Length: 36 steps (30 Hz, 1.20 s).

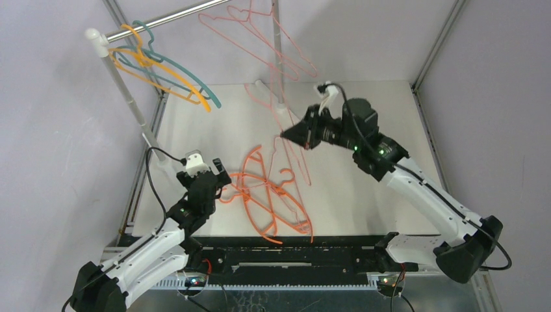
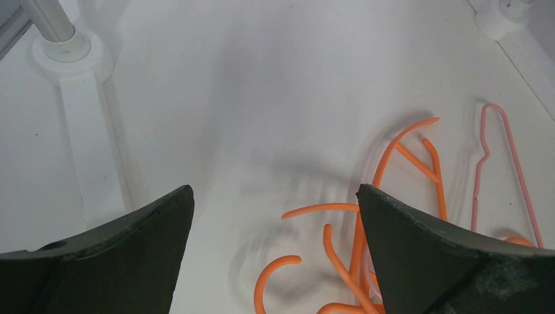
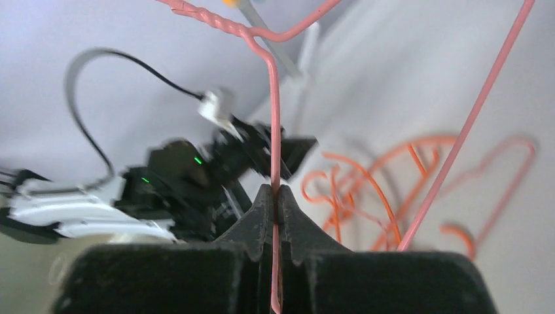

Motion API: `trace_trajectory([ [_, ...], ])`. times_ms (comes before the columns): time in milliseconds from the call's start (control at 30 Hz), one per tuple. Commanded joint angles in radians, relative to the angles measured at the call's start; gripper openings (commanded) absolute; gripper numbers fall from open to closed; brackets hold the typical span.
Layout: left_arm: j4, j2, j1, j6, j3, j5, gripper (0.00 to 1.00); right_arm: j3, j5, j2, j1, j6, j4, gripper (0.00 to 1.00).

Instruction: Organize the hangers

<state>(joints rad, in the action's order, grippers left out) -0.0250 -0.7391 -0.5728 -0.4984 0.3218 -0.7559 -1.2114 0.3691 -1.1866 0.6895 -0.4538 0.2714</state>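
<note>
Looking at the right pincer (image 3: 275,193) first: it's clamped shut on the thin wire of a pale pink hanger (image 3: 274,118), gripping it just below the twisted neck and holding it up off the counter (image 1: 390,130), roughly over the middle. More pink wire (image 1: 295,49) shows higher up toward the back edge near the silver rail (image 1: 175,17), and I honestly can't tell if that's the same hanger or a second one. The left pincer (image 1: 223,170) is spread wide with nothing in it, hovering low near the near-left part of the counter. Just beside it, toward the middle of the near edge, the bright orange hangers (image 1: 268,195) lie flat in a tangled heap, overlapping each other. Another pink hanger (image 2: 521,176) lies flat on the counter right next to that heap, on the side away from the left pincer. Up at the back-left corner, a teal hanger (image 1: 195,79) and a yellow-orange hanger (image 1: 198,101) hang together on the rail, close to its white post (image 1: 123,84).
</note>
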Motion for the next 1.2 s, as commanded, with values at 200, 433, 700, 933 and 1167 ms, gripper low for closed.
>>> trace_trajectory([
  [200,0.014,0.046,0.004,-0.006,0.025,-0.016,0.99,-0.353,0.313,-0.33,-0.077,-0.246,-0.272,0.0],
  [433,0.013,0.064,0.004,-0.002,0.023,-0.02,1.0,-0.572,0.402,-0.555,-0.097,-0.383,-0.418,0.0],
  [700,0.01,0.073,0.004,-0.003,0.023,-0.016,1.0,-0.879,0.383,-0.749,-0.112,-0.448,-0.47,0.0],
  [933,0.012,0.073,0.004,-0.006,0.025,-0.002,1.0,-1.131,0.337,-0.939,-0.134,-0.514,-0.492,0.0],
  [1167,0.013,0.083,0.004,-0.01,0.021,0.006,1.0,-1.258,0.288,-1.105,-0.149,-0.616,-0.606,0.0],
])
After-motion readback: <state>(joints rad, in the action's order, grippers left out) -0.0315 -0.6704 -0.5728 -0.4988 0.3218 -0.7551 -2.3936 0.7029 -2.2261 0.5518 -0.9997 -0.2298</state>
